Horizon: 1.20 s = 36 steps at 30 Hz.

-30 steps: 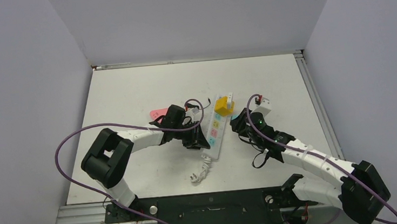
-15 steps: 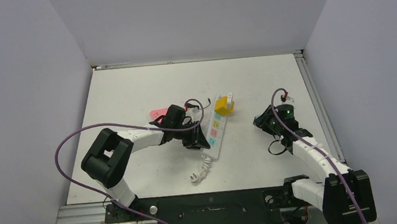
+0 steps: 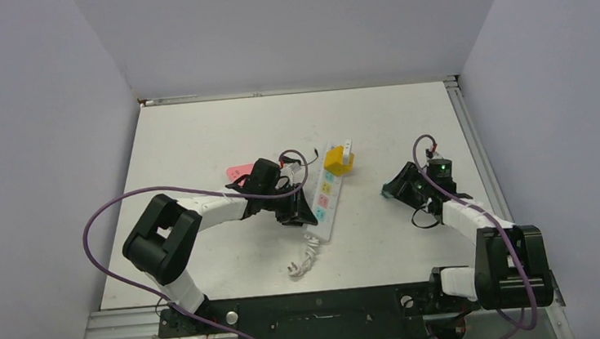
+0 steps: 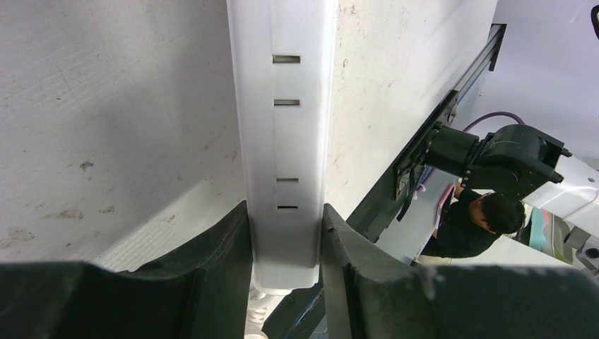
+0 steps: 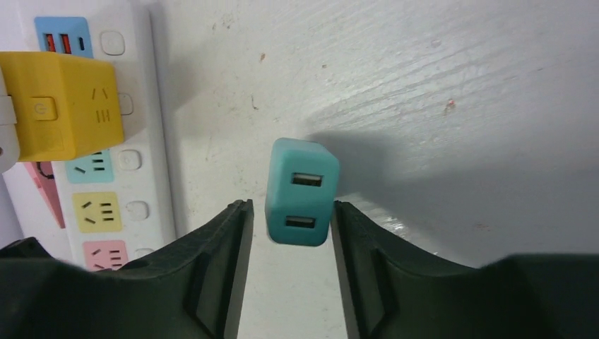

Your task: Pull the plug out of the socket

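Note:
The socket, a long white power strip (image 3: 327,193) with pastel outlets, lies mid-table. A yellow plug (image 3: 336,161) sits in its far end and also shows in the right wrist view (image 5: 60,106). My left gripper (image 3: 304,215) is shut on the strip's near end (image 4: 286,141), one finger on each long side. A teal plug (image 3: 383,191) lies on the table right of the strip, out of the socket. In the right wrist view it (image 5: 300,192) lies between my right gripper's (image 5: 291,205) parted fingers, with a gap on its left side. My right gripper (image 3: 394,187) is open.
The strip's short white cord and its plug (image 3: 300,260) lie coiled near the table's front edge. A pink tag (image 3: 237,172) lies behind the left gripper. Grey walls close off the left, back and right sides.
My right gripper has moved right, away from the strip, with the teal plug. The plug now rests on the table between its parted fingers. The left gripper and strip have not moved.

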{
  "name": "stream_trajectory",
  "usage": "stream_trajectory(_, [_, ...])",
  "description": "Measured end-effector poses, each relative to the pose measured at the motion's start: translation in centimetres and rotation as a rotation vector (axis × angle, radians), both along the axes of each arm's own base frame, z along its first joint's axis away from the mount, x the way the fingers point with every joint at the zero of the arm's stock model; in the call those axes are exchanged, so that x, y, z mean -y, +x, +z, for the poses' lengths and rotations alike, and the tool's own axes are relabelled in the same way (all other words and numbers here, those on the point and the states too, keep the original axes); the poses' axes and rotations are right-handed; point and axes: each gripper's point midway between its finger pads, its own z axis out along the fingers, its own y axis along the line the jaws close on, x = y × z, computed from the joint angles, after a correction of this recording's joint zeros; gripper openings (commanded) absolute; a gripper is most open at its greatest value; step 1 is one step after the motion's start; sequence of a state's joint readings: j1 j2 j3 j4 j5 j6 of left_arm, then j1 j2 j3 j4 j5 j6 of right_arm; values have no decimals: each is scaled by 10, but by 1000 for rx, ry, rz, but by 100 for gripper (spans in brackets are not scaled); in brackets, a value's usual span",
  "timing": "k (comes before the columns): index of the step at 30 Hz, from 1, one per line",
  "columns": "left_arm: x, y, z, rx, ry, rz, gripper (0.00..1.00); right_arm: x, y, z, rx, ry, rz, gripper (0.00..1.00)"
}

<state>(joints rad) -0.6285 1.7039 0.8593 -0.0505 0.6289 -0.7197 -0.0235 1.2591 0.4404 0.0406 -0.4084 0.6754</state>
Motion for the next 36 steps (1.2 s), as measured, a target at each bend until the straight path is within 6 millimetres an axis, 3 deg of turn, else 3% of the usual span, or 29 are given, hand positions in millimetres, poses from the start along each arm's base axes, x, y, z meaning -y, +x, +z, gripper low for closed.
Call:
stream_trajectory(9, [0,0,0,0,0,0,0,11,0,-4,-5,-15,-31,78])
stream_trajectory(13, [0,0,0,0,1,0,0,16,-2,-3,-10,-38,-54,95])
stream_trajectory(21, [0,0,-1,1,3,0,0,17,5,39,70,-76,-59,98])
stream_trajectory(23, [0,-1,-1,1,4,0,0,7,11,54,96,-87,-34,98])
stream_trajectory(30, [1,-2,-1,1,6,-2,0,-56,32,113,212,-68,95,97])
stream_trajectory(36, [2,-2,-1,2,8,-3,0,-93,51,125,221,-70,144,90])
